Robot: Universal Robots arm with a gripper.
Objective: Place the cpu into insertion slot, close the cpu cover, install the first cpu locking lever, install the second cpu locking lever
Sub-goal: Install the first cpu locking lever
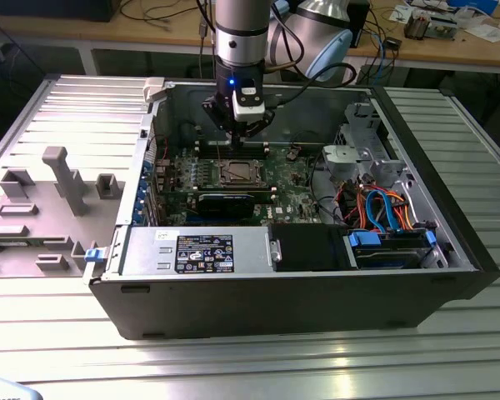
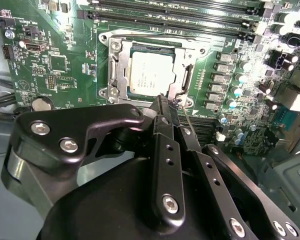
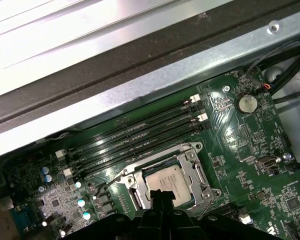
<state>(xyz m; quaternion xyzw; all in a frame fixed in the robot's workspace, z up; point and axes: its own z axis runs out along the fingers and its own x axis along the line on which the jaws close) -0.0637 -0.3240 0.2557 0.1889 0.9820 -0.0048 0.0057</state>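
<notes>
Cpu [image 2: 151, 71] seated in the insertion slot [image 2: 117, 70] on the green board, cpu cover [image 2: 187, 80] down around it, gripper [image 2: 166, 102] just above the socket, fingers pressed together and empty, memory slots [image 2: 180, 12] beyond, case wall [image 3: 140, 80] farthest.

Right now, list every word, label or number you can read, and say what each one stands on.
No text can be quoted; all the print is too small or blurred to read.
On the cpu: faint lines of print on its metal top, unreadable.
On the black label of the silver box: white marks, unreadable.
On the green circuit board: tiny white markings, unreadable.
</notes>
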